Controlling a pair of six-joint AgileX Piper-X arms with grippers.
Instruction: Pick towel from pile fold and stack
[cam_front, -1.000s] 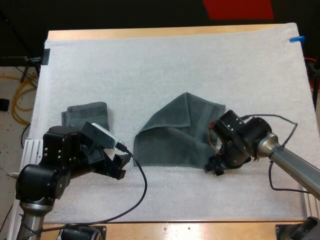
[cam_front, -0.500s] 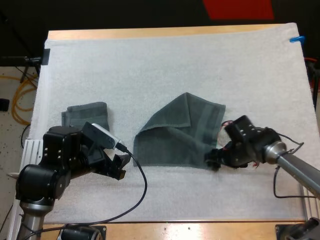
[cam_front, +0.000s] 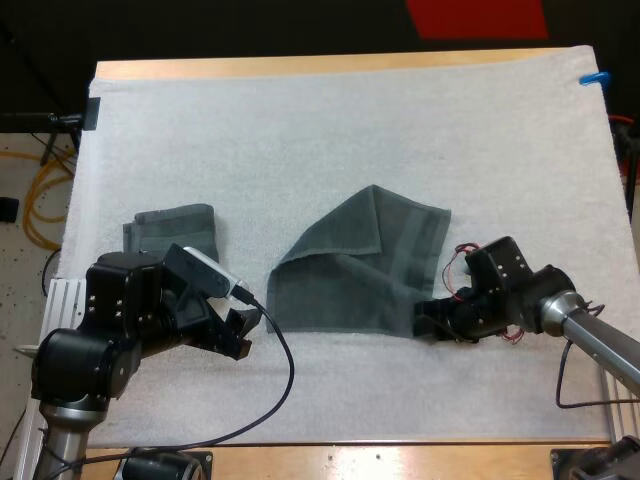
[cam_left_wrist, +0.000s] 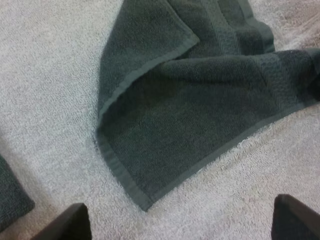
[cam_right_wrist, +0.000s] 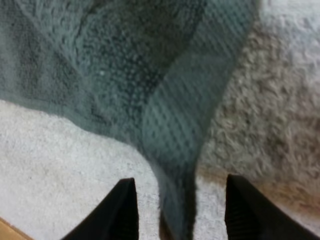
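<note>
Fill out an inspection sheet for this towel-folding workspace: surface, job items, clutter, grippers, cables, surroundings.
Surface: white textured mat on a wooden table, lying flat.
Job's things: dark grey-green towel spread mid-mat, one corner folded over; smaller folded dark grey-green towel toward the left.
Clutter: nothing seen.
Grippers: left gripper open, over bare mat near the spread towel's left corner; right gripper open, fingers either side of that towel's near right corner.
Cables: orange cables beside the table's left edge.
Surroundings: speckled floor at left, under those cables.
</note>
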